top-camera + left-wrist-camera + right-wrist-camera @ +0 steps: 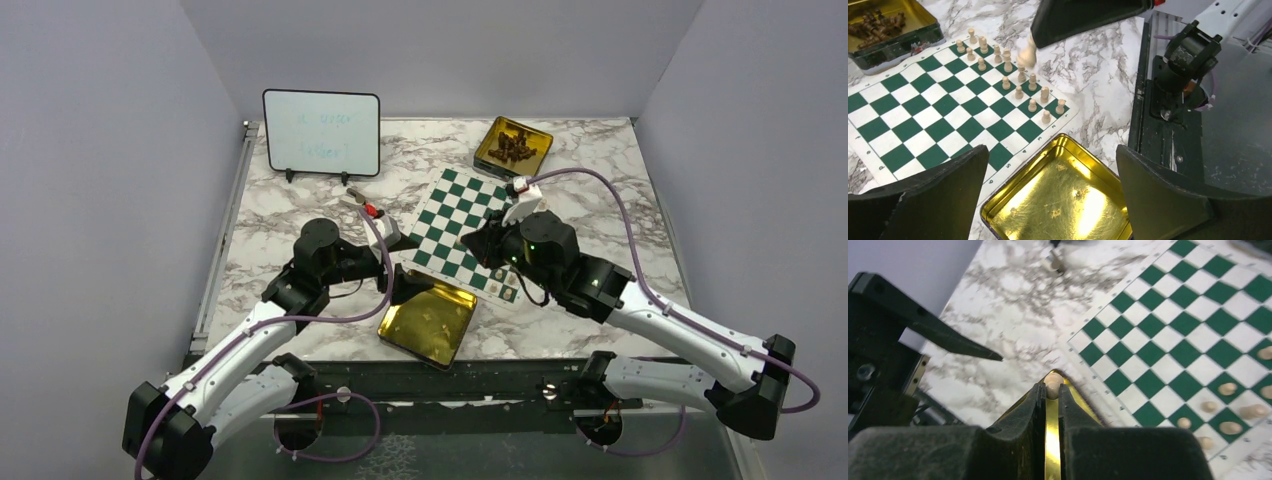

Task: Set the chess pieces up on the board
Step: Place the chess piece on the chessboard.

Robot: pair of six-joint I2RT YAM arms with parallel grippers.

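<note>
Fingers of right arm pinch piece

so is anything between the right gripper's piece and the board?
Nothing visible. The right gripper pinches a chess piece above the board; only the pieces already standing along its right edge may crowd the landing spot.

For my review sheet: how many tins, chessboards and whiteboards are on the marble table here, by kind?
Square gold metal tins: 2 (near one, far one)
Green-and-white checked chessboard mat: 1
Black-framed whiteboard: 1
Total: 4
</note>
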